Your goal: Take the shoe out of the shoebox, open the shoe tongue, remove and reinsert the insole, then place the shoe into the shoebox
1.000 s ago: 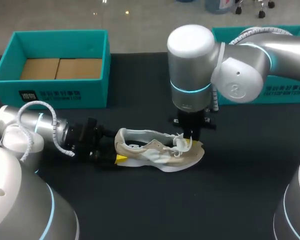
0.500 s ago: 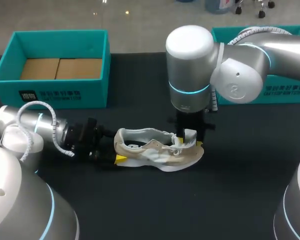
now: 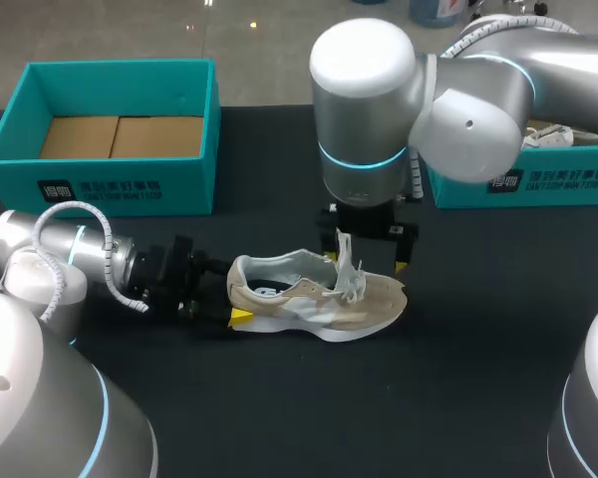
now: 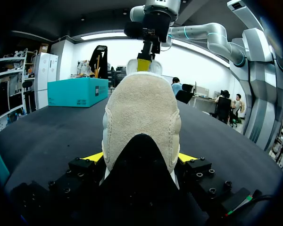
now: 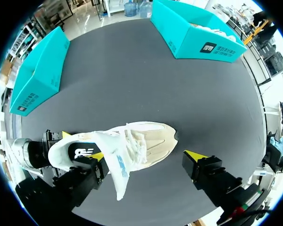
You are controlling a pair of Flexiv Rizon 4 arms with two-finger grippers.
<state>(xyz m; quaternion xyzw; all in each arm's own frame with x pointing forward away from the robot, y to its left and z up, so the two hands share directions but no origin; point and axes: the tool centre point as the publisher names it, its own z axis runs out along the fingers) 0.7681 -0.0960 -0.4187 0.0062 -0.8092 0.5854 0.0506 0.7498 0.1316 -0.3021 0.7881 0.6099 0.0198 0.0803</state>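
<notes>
A beige and white shoe (image 3: 314, 299) lies on its sole on the black table, toe to the right. Its white tongue (image 3: 347, 264) stands pulled up over the laces. My left gripper (image 3: 229, 305) is low on the table behind the heel, both yellow-tipped fingers against the heel's (image 4: 141, 117) sides, shut on it. My right gripper (image 3: 364, 249) hangs open just above the shoe's laces. In the right wrist view the shoe (image 5: 137, 139) lies below my right gripper (image 5: 146, 155), its raised tongue between the open fingers, right against the left one. The teal shoebox (image 3: 100, 68) stands open at the back left.
A second teal box (image 3: 538, 181) at the back right holds another pale shoe (image 3: 558, 134). The left box shows only a cardboard floor. Bare black table lies in front of the shoe and between the two boxes.
My right gripper has opened, let go of the tongue and lifted, shifting slightly left. The tongue now stands upright. The left arm and the shoe have stayed put.
</notes>
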